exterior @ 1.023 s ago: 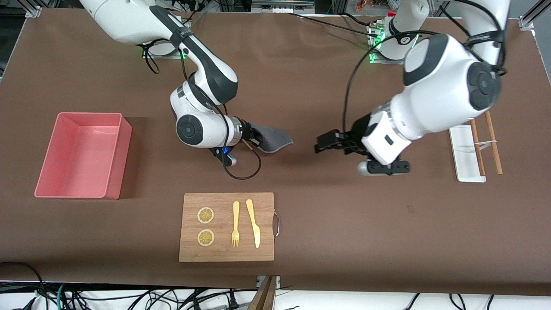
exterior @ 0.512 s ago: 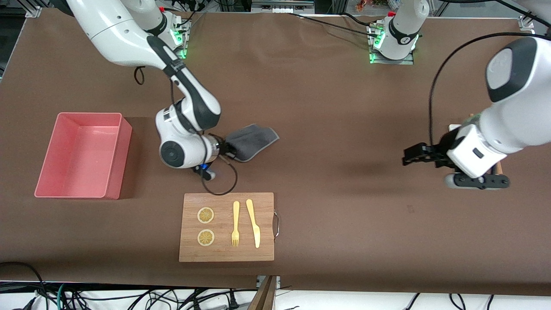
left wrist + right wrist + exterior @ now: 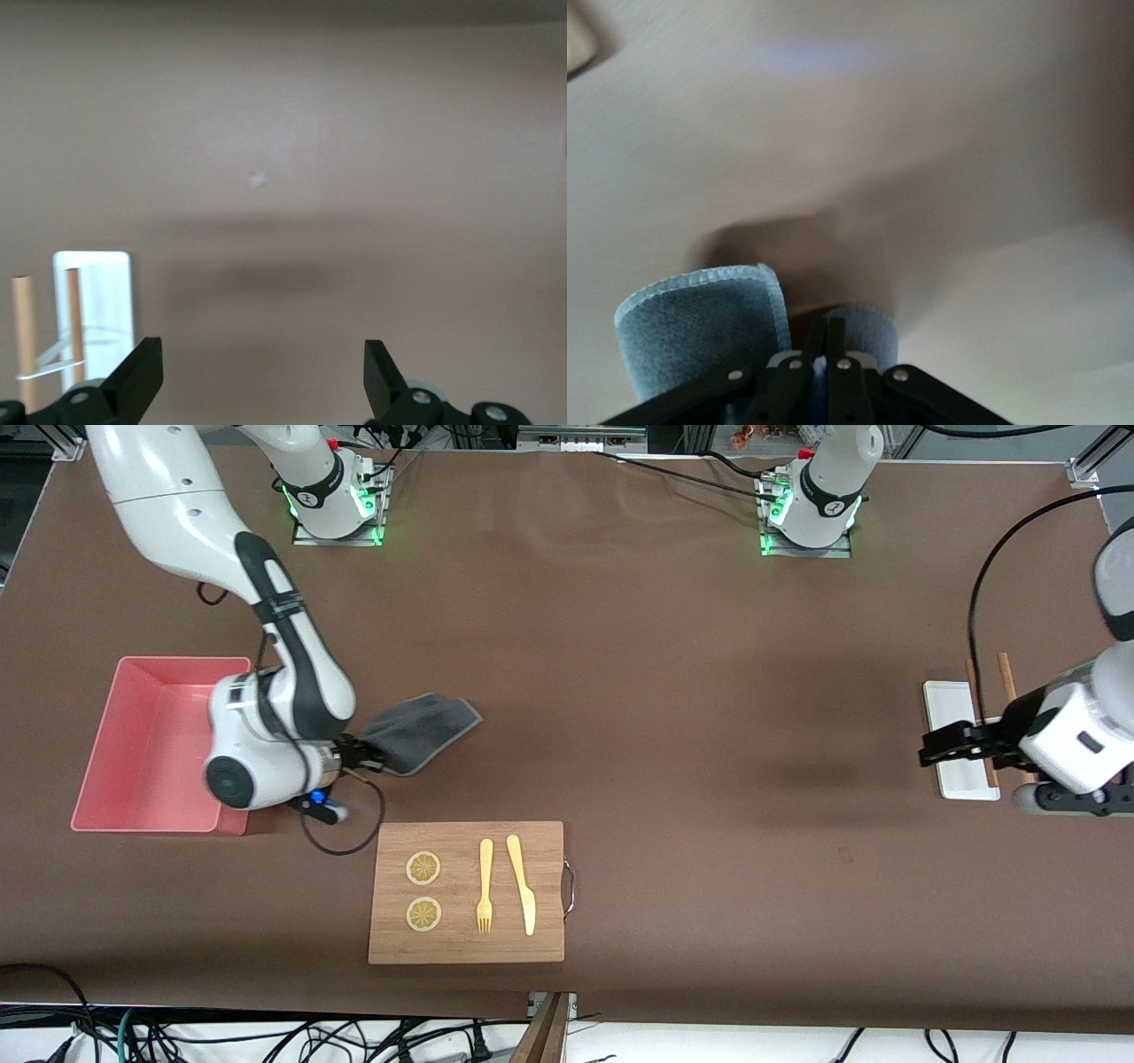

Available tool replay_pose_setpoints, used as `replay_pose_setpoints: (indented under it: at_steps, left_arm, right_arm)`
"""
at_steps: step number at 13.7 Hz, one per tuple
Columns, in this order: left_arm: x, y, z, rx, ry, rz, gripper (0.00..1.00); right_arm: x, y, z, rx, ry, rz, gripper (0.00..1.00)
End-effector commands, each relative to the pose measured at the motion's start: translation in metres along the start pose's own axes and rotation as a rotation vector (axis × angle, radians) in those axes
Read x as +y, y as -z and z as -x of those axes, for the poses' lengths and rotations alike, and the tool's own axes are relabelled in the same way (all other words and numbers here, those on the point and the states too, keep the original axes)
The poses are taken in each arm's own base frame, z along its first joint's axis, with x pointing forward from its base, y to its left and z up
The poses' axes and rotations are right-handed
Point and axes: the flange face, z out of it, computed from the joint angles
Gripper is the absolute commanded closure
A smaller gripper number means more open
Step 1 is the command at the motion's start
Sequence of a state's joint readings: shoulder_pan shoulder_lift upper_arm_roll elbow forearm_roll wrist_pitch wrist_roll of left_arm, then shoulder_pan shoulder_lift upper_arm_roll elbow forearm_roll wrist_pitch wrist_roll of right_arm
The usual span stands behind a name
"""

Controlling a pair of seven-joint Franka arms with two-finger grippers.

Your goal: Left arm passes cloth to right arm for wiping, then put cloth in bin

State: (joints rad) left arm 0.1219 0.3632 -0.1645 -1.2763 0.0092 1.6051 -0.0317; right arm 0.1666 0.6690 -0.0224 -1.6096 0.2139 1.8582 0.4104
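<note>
My right gripper [image 3: 361, 758] is shut on the cloth [image 3: 420, 730], a dark grey rag that sticks out from the fingers above the brown table. It hangs beside the bin [image 3: 133, 744], a pink tub with nothing in it, at the right arm's end of the table. In the right wrist view the cloth [image 3: 700, 328] curls round both sides of the closed right gripper [image 3: 827, 334]. My left gripper [image 3: 928, 747] is open and holds nothing, at the edge of the white tray. The left wrist view shows the left gripper [image 3: 261, 372] with bare table between its jaws.
A wooden cutting board [image 3: 467, 948] with two lemon slices, a fork [image 3: 485, 886] and a knife [image 3: 523, 884] lies nearer the front camera than the cloth. A white tray [image 3: 950, 708] with chopsticks [image 3: 1005, 677] sits at the left arm's end; the tray [image 3: 108, 301] also shows in the left wrist view.
The right arm has carried the cloth from mid-table toward the pink bin. The left arm, open throughout, has drawn back to the white tray at its own end.
</note>
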Motion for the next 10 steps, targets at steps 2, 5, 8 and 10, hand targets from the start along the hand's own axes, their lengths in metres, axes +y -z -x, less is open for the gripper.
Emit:
replay_pose_setpoints:
  at_steps: [2,5,8,10]
  left_arm:
    - [0.014,0.004,0.061,0.039,-0.054,-0.061,0.0]
    - [0.022,-0.004,0.084,0.004,-0.072,-0.065,0.0]
    - [0.019,-0.006,0.083,-0.013,-0.081,-0.063,0.0]
    - [0.019,-0.006,0.083,-0.015,-0.082,-0.063,0.0]
  right_arm:
    - [0.061,0.035,-0.014,0.032,0.161,0.056,1.0]
    - [0.067,0.043,-0.019,0.054,0.187,0.084,1.0]
    - [0.026,0.035,-0.008,0.069,0.107,0.061,1.0]
    - [-0.005,0.029,0.001,0.098,0.035,0.031,1.0]
